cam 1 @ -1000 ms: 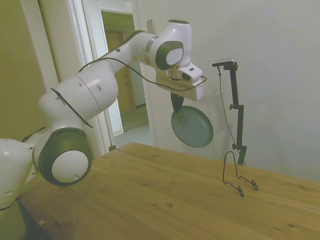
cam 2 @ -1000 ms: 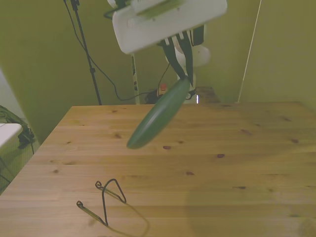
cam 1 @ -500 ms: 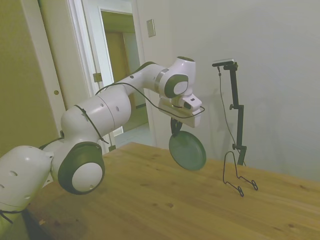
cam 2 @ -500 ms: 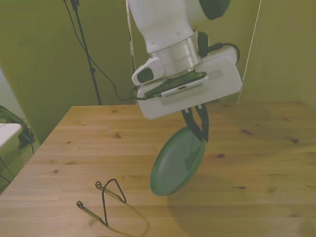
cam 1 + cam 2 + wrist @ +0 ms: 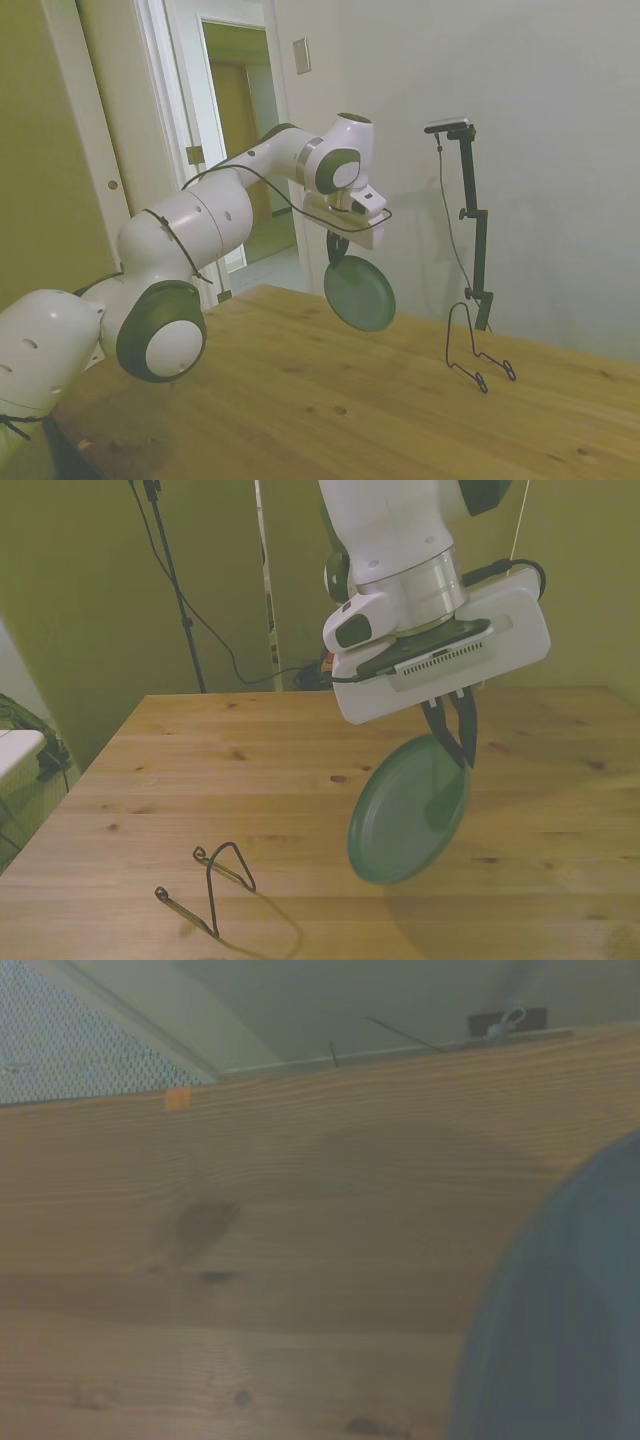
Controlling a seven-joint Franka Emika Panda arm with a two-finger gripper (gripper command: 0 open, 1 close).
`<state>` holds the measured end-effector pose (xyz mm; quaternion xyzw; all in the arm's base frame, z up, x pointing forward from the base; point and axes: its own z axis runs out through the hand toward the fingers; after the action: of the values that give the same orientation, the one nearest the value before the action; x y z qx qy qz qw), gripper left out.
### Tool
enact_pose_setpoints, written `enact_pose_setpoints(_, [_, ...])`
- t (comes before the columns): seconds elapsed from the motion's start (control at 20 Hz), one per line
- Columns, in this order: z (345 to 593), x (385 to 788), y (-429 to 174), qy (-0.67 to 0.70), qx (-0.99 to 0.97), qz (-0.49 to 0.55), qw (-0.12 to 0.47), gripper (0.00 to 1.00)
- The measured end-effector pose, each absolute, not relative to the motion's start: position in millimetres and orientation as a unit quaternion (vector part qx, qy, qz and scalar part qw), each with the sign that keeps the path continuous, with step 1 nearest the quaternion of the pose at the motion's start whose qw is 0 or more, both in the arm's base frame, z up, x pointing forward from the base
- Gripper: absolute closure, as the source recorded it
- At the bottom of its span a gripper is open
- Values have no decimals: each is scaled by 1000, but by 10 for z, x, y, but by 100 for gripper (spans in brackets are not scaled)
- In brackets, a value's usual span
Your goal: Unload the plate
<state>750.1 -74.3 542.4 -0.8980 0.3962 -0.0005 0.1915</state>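
Gripper (image 5: 455,742) pinching the plate's upper rim, carrying it in the air.

Dark fingers (image 5: 337,247) are closed on the dark green plate (image 5: 410,809), which hangs tilted on edge above the wooden table (image 5: 150,780), clear of its surface. A thin black wire stand (image 5: 214,883) sits empty on the table, well apart toward the front view's left.

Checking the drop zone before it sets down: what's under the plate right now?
Bare wooden table, with the plate hanging above it in the pincer. The wire stand sits off to the front view's left. The patch behind the plate is hidden.
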Motion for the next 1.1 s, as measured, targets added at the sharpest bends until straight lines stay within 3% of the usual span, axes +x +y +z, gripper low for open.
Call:
enact_pose_setpoints(0.15, [5231,7520,-615,386,-902,31,192,100])
enact_pose_setpoints(0.5, [4325,7696,-153,368,-908,101,173,100])
enact_pose_setpoints(0.95, [3777,7749,444,342,-927,111,107,100])
enact_pose_setpoints(1.1, [3758,7774,425,344,-927,103,107,100])
